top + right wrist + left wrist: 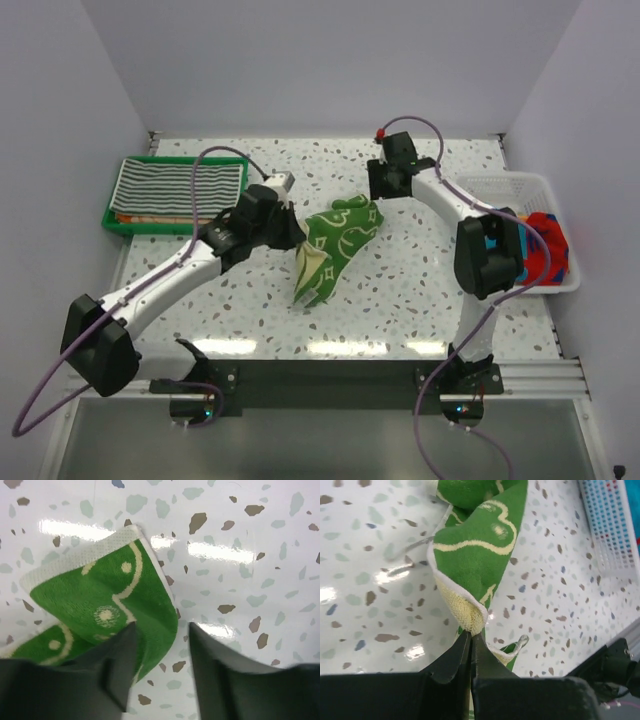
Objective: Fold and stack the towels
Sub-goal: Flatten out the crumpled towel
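Note:
A green towel (338, 243) with white drawings lies crumpled mid-table, stretched from upper right to lower left. My left gripper (291, 236) is shut on a bunched cream-edged fold (470, 615) of this towel; its jaws (471, 634) meet tightly on the cloth. At the towel's far right corner, my right gripper (384, 190) is open. In its wrist view the jaws (161, 630) stand apart over the folded green corner (107, 600), which passes under the left finger without being pinched. A black-and-white striped towel (180, 185) lies flat in the green tray.
The green tray (112, 216) sits at the back left. A white mesh basket (505, 186) at the right edge holds red and blue-dotted cloth (546, 250). It also shows in the left wrist view (612, 535). White walls close in the table on three sides.

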Robot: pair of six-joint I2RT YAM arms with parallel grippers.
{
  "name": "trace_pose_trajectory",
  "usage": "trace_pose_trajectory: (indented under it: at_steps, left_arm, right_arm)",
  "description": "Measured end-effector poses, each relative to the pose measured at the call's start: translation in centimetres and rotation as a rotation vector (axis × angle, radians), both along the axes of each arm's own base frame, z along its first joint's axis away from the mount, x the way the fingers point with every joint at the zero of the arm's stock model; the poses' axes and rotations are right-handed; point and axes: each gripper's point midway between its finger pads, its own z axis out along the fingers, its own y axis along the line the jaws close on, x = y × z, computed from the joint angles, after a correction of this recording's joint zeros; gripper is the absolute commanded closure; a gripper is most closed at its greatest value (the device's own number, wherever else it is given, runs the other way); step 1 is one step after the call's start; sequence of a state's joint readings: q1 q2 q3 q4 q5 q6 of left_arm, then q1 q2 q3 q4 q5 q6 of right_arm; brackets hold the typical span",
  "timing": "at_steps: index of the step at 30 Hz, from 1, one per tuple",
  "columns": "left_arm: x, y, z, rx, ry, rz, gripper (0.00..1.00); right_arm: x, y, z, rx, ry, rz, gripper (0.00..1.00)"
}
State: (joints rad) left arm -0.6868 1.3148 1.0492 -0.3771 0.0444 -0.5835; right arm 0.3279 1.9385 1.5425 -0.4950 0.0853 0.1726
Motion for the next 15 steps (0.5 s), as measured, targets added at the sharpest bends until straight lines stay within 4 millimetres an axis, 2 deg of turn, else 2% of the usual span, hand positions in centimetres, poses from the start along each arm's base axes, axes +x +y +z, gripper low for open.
trace_pose_trajectory:
  at_steps: [2,4,7,9,11,12,15]
  left_arm:
    - [0.8,1.8,-1.4,-0.003,0.022,0.042,1.0]
    - [0.5,2.6,-4.6,0.025,0.086,0.048,1.0]
    - [-1.7,3.9,-10.6,0.095,0.235,0.037,1.0]
    - [-2.7,5.2,-12.8,0.12,0.304,0.049,1.0]
    - [-2.6,6.3,-13.5,0.122,0.326,0.079,1.0]
    - [-2.2,6.7,-13.5,0.119,0.324,0.095,1.0]
    - [-1.1,7.6,-13.3,0.106,0.312,0.132,1.0]
  right_arm:
    - [0.2,0.1,0.3,-0.002,-0.002,0.003,0.35]
    - [-0.1,0.3,0.4,-0.005,0.007,0.009,0.29]
    - [-1.0,1.3,0.4,-0.007,0.016,0.031,0.28]
    - [-2.9,2.6,0.3,0.005,0.028,0.065,0.3]
    - [-5.5,4.5,0.3,0.032,0.036,0.116,0.35]
    - [-7.0,5.6,0.1,0.051,0.044,0.145,0.42]
    - [-10.8,8.8,-0.6,0.106,0.066,0.226,0.5]
